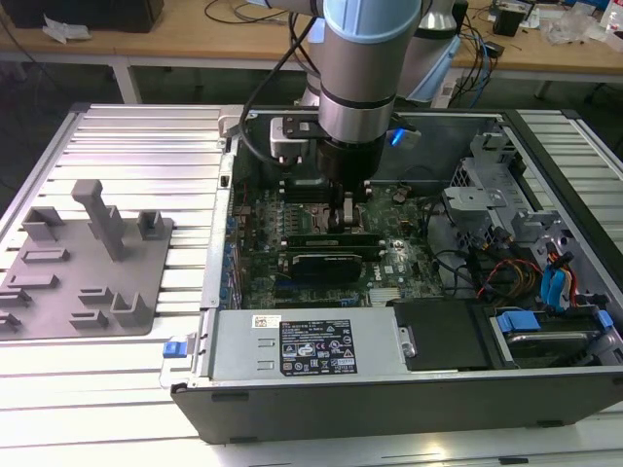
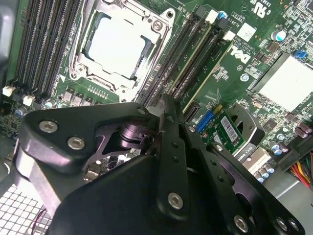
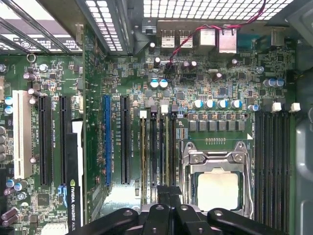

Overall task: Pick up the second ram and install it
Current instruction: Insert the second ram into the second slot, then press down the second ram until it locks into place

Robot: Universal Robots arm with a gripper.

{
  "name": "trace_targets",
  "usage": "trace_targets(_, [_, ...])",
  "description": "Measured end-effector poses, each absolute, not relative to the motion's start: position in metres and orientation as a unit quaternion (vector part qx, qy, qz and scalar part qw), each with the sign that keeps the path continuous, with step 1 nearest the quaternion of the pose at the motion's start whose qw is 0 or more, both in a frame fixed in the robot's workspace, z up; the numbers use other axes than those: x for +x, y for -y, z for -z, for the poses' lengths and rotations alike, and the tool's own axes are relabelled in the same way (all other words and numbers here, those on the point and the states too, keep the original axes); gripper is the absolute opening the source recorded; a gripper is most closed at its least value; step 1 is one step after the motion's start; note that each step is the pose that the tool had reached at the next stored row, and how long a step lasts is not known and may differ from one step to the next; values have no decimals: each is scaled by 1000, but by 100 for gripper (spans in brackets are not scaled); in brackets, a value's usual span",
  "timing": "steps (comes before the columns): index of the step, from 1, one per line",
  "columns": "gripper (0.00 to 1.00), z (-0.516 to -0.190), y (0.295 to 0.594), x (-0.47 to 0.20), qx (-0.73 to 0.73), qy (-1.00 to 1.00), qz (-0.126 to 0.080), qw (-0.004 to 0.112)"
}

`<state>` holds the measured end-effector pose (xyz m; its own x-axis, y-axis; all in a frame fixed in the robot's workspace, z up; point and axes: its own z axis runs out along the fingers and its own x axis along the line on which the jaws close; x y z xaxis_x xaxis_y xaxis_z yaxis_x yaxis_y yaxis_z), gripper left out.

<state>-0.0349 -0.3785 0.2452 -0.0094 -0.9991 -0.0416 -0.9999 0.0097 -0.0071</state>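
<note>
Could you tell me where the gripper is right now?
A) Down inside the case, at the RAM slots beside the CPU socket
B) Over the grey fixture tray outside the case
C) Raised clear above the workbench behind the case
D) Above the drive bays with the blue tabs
A: in the exterior view the gripper reaches down into the case, and in the first wrist view it sits at the RAM slots beside the CPU socket.
</note>
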Motion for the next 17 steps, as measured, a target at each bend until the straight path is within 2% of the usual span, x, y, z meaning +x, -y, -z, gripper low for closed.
trace_targets(12, [8,-245,379,-26,-704,-710,-12,17])
trace_targets(17, [8,-245,379,-1,-704,-710,-12,17])
